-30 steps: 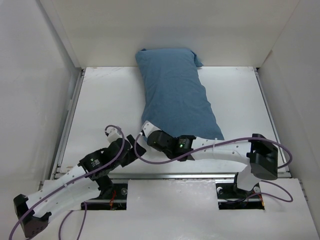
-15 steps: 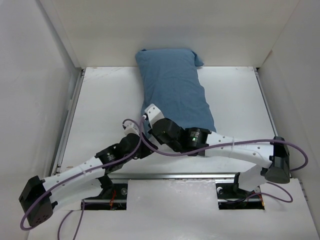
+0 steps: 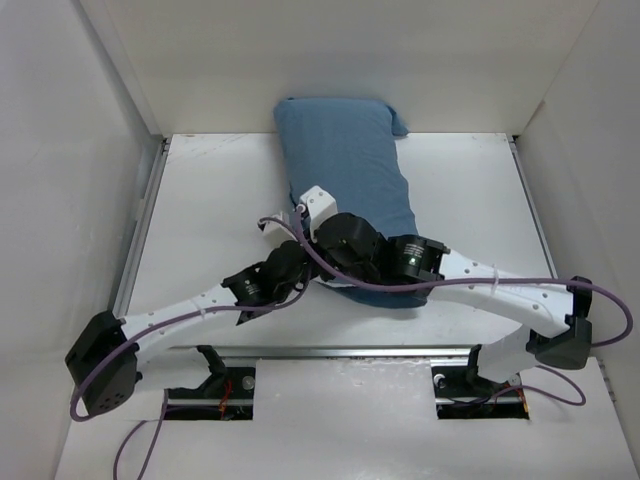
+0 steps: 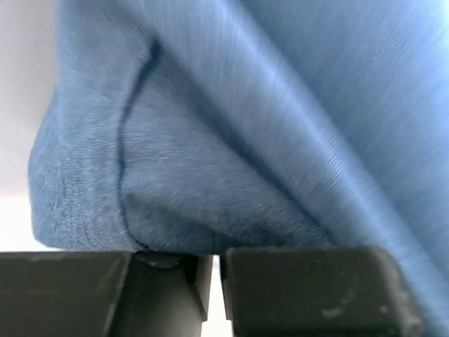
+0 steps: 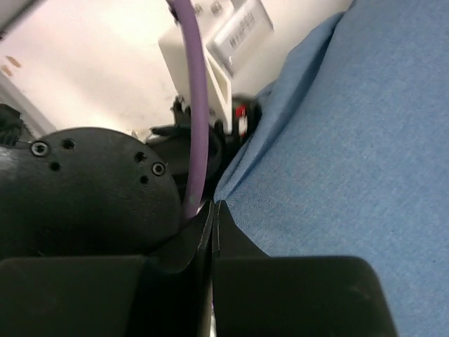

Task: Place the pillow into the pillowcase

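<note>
At the left, the left gripper (image 4: 217,254) is found clenched on the near hem of the thin, wrinkled slate-blue fabric pillowcase (image 3: 345,160), which is laid lengthwise on the white table (image 3: 200,200) with its far end against the back wall. The plump white cushion pillow is not seen uncovered in any view and is judged, from the case's full shape, to be inside. To the right, the right gripper (image 5: 212,207) is closed at the same near-left corner, its tips against the cloth edge; whether cloth is pinched cannot be told. The step in hand is judged to be the closing of the case's mouth over the pillow's near end. A steady pull on the hem is called for next, without the pillow being dragged. Compared with a second ago, both arms have been raised from close by to this corner, and both sets of jaws have been closed
</note>
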